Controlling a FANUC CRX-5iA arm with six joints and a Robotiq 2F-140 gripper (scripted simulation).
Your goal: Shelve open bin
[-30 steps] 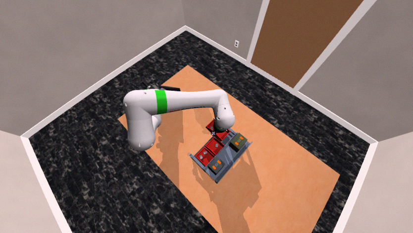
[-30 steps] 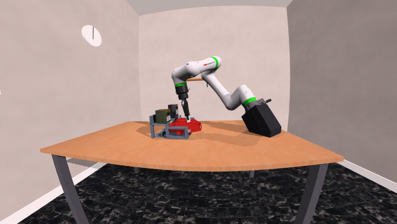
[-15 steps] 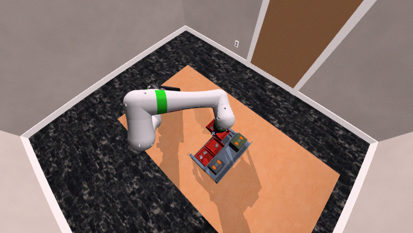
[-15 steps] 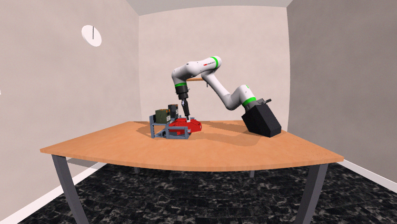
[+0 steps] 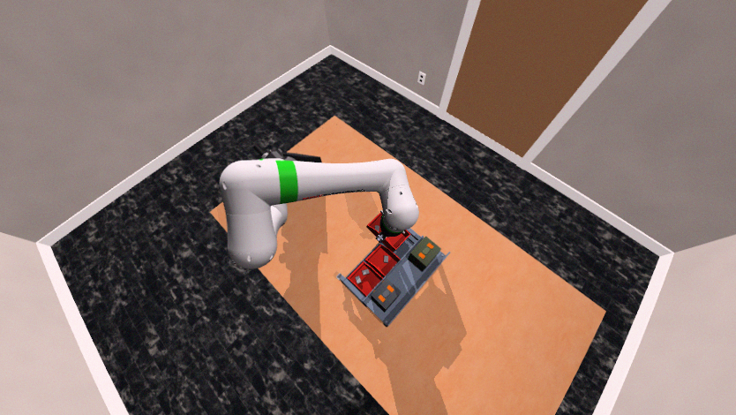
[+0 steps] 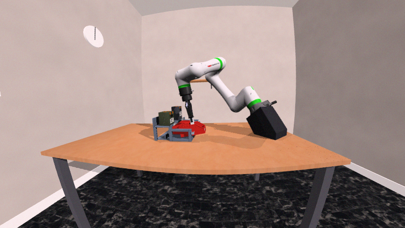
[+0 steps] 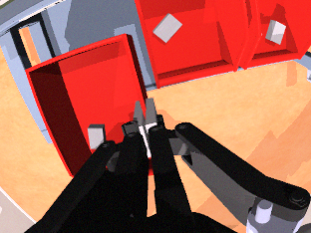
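1. Nearest the wrist camera, the gripper (image 7: 148,111) (image 6: 192,122) points downward, its fingertips drawn close together around the thin side wall of the open red bin, pinching it.
2. The task's bin (image 7: 95,95) (image 6: 201,128) (image 5: 376,223) is at the free end of the row, partly over the shelf and partly out in front of it. It stands askew to the row, jutting farther forward than its neighbours; whether its underside touches anything cannot be told.
3. A small grey part (image 7: 97,135) (image 5: 377,227) lies inside that bin.
4. Beside it, the middle bin (image 7: 189,40) (image 5: 381,259) sits in the row with one grey block (image 7: 167,28) (image 5: 386,259) visible.
5. Beyond that, the end bin (image 7: 291,40) (image 5: 364,278) sits next to the middle one; from above, two grey pieces (image 5: 358,279) show in it.
6. The blue-grey shelf (image 7: 102,25) (image 6: 155,133) (image 5: 411,283) carries a green box (image 6: 165,118) (image 5: 424,252) and a dark grey box (image 6: 177,112) (image 5: 386,297) on its raised rear part, well apart.
7. All this stands on the wooden table (image 7: 214,115) (image 6: 195,164) (image 5: 504,288).
8. The white arm (image 6: 226,90) (image 5: 340,176) arches from its black pedestal (image 6: 266,122) over the table to the bin.
9. Farther off, a round clock (image 6: 93,36) hangs on the wall.
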